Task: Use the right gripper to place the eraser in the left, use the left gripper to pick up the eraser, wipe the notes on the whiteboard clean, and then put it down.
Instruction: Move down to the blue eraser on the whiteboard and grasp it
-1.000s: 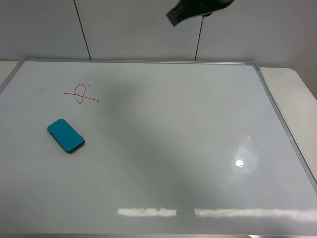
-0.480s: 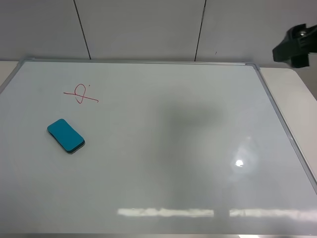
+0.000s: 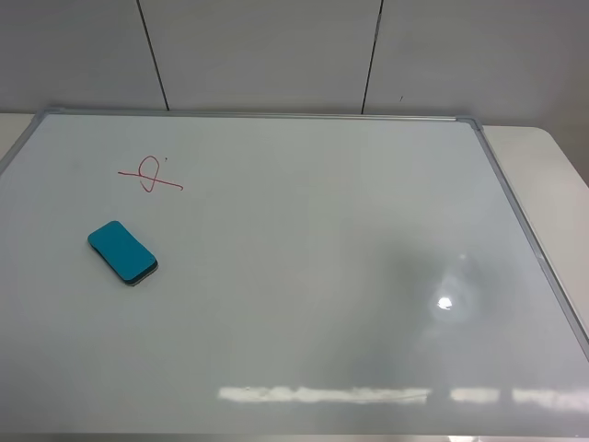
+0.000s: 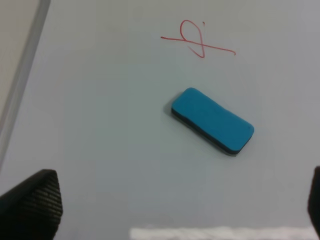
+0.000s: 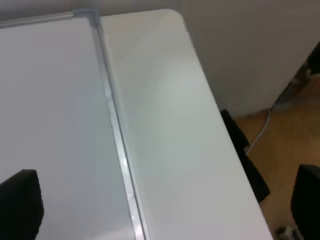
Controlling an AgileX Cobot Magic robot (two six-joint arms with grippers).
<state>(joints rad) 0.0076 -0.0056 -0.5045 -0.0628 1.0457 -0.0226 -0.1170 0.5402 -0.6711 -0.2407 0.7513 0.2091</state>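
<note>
The teal-blue eraser point(image 3: 122, 252) lies flat on the left part of the whiteboard point(image 3: 304, 276), just below the red notes point(image 3: 150, 175). Neither gripper shows in the exterior high view. In the left wrist view the eraser point(image 4: 212, 120) and the notes point(image 4: 196, 42) lie ahead of my left gripper point(image 4: 172, 210). That gripper is open, its fingertips point(image 4: 31, 205) spread wide with nothing between them. My right gripper point(image 5: 165, 205) is open and empty too. It hovers by the whiteboard's silver frame point(image 5: 117, 135) at the board's right edge.
A white table point(image 5: 170, 115) extends beyond the whiteboard's right edge. Past the table's rim is a wooden floor point(image 5: 280, 145) with a cable. A grey panelled wall point(image 3: 276, 55) stands behind the board. A lamp glare point(image 3: 445, 302) marks the board's right half.
The right arm has swung from the top middle to the right and out of the exterior high view. Its shadow on the board moved right. The eraser and notes stay put.
</note>
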